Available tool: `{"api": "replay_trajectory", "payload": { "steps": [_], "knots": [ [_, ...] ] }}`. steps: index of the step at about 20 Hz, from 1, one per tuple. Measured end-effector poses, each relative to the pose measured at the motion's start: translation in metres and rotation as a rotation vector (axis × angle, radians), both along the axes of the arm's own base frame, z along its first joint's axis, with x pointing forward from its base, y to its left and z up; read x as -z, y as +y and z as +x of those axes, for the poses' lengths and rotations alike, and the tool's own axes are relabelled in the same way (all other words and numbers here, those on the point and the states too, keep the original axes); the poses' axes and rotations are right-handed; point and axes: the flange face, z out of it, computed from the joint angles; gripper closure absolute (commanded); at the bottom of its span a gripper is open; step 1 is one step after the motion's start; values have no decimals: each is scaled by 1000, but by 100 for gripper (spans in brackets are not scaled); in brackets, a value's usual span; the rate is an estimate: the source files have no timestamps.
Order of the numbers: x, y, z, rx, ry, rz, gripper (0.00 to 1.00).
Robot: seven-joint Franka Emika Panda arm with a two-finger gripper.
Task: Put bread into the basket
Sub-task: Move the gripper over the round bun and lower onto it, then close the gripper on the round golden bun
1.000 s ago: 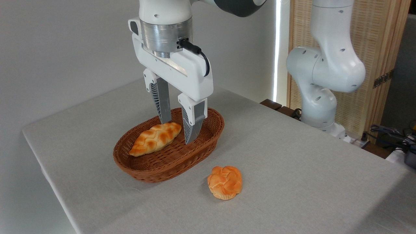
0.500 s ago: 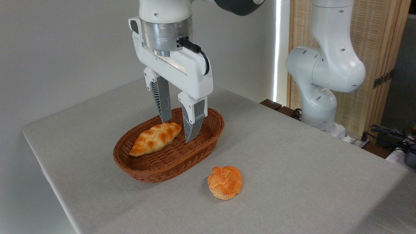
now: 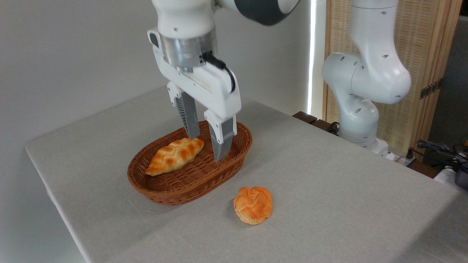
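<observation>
The bread (image 3: 253, 204) sits on the open tabletop (image 3: 329, 175), just outside the basket (image 3: 172, 190) — not in yet. The gripper (image 3: 207, 146) hangs open and empty over the basket, by the long loaf (image 3: 174, 156). It should come over the round bun, drop straight down, and squeeze gently — it looks soft.

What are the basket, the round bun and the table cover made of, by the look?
Basket: brown woven wicker or rattan, with the weave ribs plainly visible. Bun: glossy orange crust over a paler base; the even sheen suggests a plastic or foam replica, though real bread can't be ruled out. Table cover: matte light grey cloth with a fine weave texture.
</observation>
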Motion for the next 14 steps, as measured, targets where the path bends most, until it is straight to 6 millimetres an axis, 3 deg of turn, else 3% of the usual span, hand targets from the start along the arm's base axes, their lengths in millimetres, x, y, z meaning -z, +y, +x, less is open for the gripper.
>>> {"api": "replay_trajectory", "payload": {
  "steps": [7,14],
  "knots": [
    [78,14,-19,142,17,74,0],
    [120,25,-31,241,-1,145,0]
  ]
}}
